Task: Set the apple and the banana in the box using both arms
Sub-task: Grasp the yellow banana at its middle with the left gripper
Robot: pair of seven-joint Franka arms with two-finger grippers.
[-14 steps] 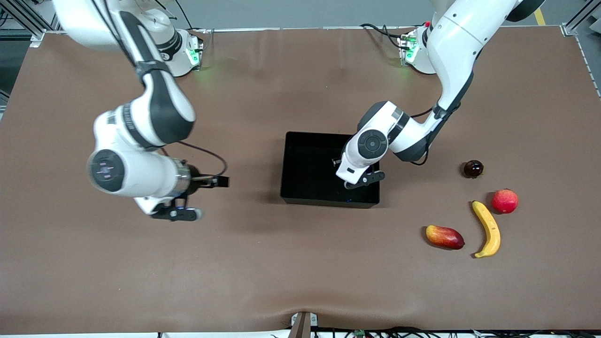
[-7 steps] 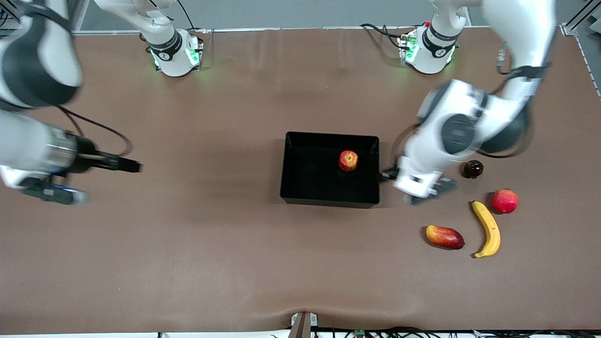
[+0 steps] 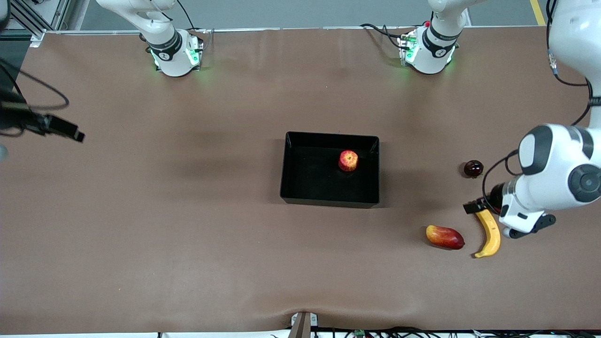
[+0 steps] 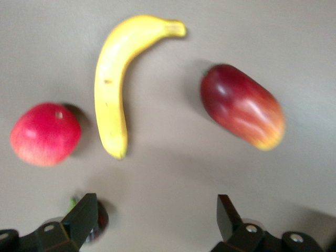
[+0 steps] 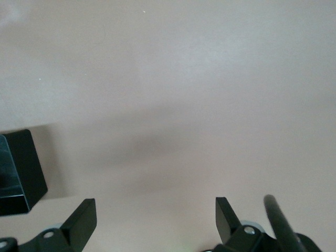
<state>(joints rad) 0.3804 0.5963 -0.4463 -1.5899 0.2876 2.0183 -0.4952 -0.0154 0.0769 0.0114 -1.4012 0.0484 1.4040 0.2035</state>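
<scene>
Brown counter [image 3: 188, 244], front view: apple [image 3: 348, 160] now uncovered in box [image 3: 328, 203]; left gripper [image 3: 488, 211] shifted from box to over banana [image 3: 490, 232], mango-like fruit [image 3: 444, 237] beside.
Left wrist view: jaws wide, empty, above banana [image 4: 116, 79].
Right wrist view: right gripper [image 5: 155, 223] withdrawn, jaws wide, empty. Banana pickup presumably next.

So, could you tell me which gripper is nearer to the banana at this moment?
The left. The left gripper hangs open well above the banana at the left arm's end of the table. The right gripper, also open, waits over bare table at the right arm's end, well away.
</scene>
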